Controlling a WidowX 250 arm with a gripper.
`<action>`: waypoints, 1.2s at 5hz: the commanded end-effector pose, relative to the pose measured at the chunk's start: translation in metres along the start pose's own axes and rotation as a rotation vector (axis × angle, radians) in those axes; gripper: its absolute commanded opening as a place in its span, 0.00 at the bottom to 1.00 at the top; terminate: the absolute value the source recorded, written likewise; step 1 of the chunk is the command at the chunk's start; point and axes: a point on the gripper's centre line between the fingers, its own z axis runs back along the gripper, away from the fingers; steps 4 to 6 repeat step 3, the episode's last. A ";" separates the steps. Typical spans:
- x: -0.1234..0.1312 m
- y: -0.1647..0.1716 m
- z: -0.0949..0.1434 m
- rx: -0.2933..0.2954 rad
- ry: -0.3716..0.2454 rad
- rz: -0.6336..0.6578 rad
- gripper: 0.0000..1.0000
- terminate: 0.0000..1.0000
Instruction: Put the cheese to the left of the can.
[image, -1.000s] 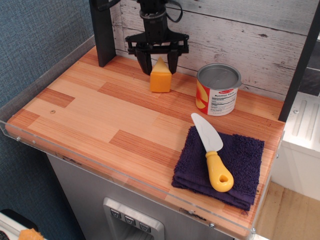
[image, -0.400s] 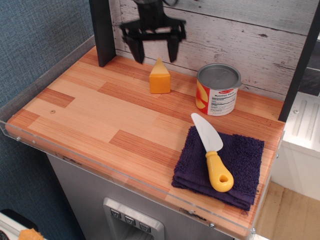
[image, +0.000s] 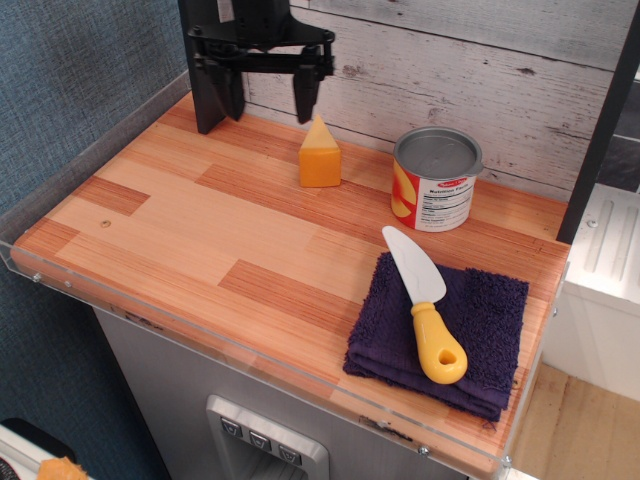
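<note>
The cheese (image: 320, 155), a small yellow-orange wedge with a paler pointed top, stands upright on the wooden counter at the back, to the left of the can (image: 435, 178). The can is a short silver tin with a grey lid and a red, yellow and white label. My gripper (image: 268, 98) is open and empty, raised above the counter near the back wall, up and to the left of the cheese. Its right finger (image: 305, 95) hangs just above the cheese's tip without touching it.
A yellow-handled white knife (image: 425, 305) lies on a folded dark purple cloth (image: 445, 335) at the front right. A black post (image: 205, 70) stands at the back left. A clear plastic rim (image: 90, 135) runs along the counter's left and front edges.
My gripper, which straddled the cheese a second ago, has risen and moved left, away from it. The cheese stays standing where it was; the can has not moved.
</note>
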 end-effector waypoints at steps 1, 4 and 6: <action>-0.040 0.049 0.032 0.051 -0.049 0.033 1.00 0.00; -0.052 0.068 0.037 0.053 -0.055 0.010 1.00 1.00; -0.052 0.068 0.037 0.053 -0.055 0.010 1.00 1.00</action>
